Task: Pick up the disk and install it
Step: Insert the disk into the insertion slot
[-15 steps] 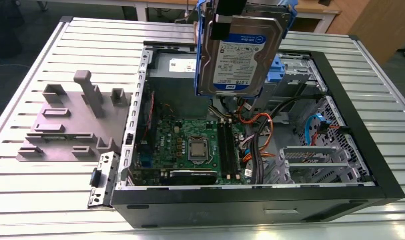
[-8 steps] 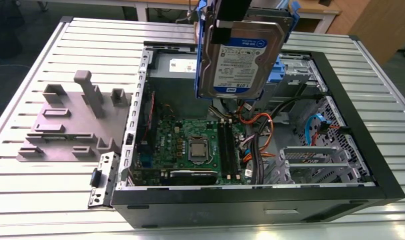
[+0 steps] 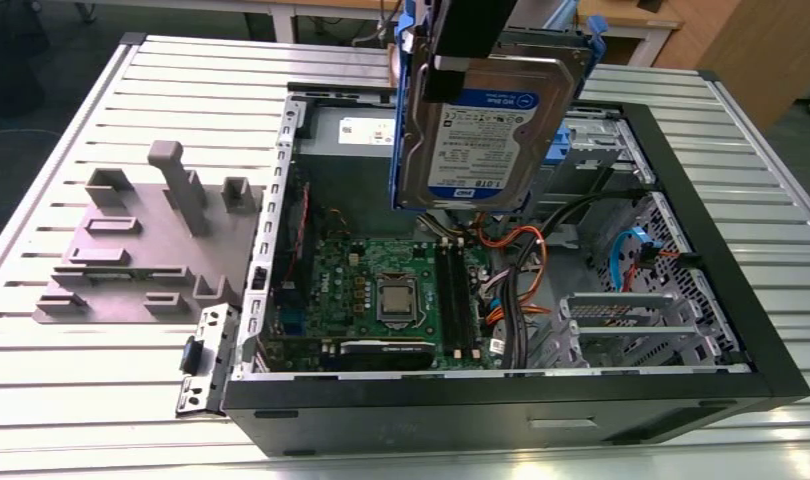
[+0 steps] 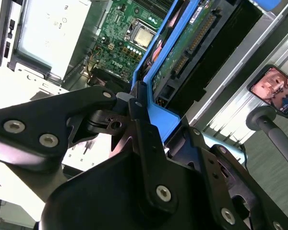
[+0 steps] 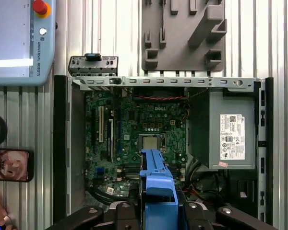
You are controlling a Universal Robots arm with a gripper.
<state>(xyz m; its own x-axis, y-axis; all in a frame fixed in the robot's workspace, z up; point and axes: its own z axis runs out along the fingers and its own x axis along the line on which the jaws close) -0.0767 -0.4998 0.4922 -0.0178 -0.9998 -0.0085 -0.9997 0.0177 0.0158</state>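
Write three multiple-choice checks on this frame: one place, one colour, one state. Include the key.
1. Where is the silver hard disk in its blue plastic carrier?
A. lying on the slatted table
B. in the air above the open black computer case
C. seated in a drive bay

2. The label on the grey metal power-supply box is:
A. white
B. yellow
C. red

3. The black hand is:
A. open and empty
B. shut on the disk
C. resting on the table

Key:
1 B: it hangs upright over the green motherboard in the exterior view.
2 A: the sticker is white in the first wrist view.
3 B: it clamps the carrier in both wrist views.
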